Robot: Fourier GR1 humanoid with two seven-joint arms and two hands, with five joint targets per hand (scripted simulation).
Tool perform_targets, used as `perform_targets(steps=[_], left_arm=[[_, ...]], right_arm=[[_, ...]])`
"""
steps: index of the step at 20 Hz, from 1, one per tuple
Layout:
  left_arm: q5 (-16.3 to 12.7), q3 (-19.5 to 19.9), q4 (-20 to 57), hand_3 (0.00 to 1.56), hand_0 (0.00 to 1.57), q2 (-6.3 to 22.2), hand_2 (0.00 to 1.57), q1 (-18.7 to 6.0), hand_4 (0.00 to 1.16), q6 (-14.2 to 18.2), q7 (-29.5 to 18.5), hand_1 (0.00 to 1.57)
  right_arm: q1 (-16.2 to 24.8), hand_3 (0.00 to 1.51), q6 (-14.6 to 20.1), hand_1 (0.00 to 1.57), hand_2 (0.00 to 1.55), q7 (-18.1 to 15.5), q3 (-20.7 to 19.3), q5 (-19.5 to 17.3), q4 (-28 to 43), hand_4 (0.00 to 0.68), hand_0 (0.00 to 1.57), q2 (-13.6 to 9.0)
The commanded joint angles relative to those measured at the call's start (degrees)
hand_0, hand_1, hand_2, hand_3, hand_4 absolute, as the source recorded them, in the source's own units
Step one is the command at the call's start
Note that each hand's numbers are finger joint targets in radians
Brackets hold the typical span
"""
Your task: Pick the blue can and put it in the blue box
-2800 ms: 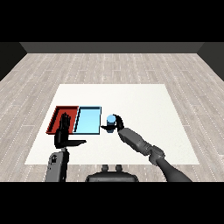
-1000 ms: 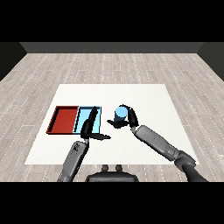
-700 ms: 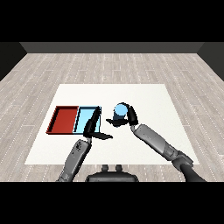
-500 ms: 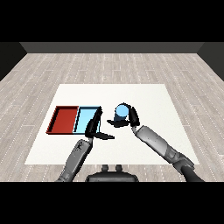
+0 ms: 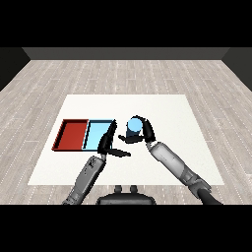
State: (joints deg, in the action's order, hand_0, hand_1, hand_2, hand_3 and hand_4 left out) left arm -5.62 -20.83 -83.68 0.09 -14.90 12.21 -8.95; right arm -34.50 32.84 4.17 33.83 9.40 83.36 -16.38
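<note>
Right hand (image 5: 143, 133): fingers curled round blue can (image 5: 133, 126), can upright, held just right of blue box (image 5: 98, 135). Box lies leftward of can; red box (image 5: 72, 134) beyond, adjoining. Left hand (image 5: 109, 144): fingers straight, relaxed, holding nothing, over blue box's near right corner, between can and box; likely obstruction. White desk (image 5: 162, 108) carries all.

No text, label, brand, number or sign can be read anywhere.
</note>
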Motion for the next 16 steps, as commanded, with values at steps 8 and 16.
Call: perform_targets(steps=[8, 16], left_arm=[[-0.9, -1.2, 7.8, 0.0, 0.0, -0.1, 0.0, 1.3, 0.0, 0.4, -4.2, 0.0], [-5.5, -2.9, 14.5, 0.0, 0.0, -0.1, 0.0, -7.7, 0.0, 4.6, -2.8, 0.0]], right_arm=[[4.2, 1.39, -7.3, 1.48, 1.45, 1.8, -5.4, -8.1, 1.5, 0.594, 1.48, 4.9], [2.7, 1.38, -12.5, 1.48, 1.45, 2.1, -10.3, -13.0, -0.7, 0.581, 1.48, 10.5]])
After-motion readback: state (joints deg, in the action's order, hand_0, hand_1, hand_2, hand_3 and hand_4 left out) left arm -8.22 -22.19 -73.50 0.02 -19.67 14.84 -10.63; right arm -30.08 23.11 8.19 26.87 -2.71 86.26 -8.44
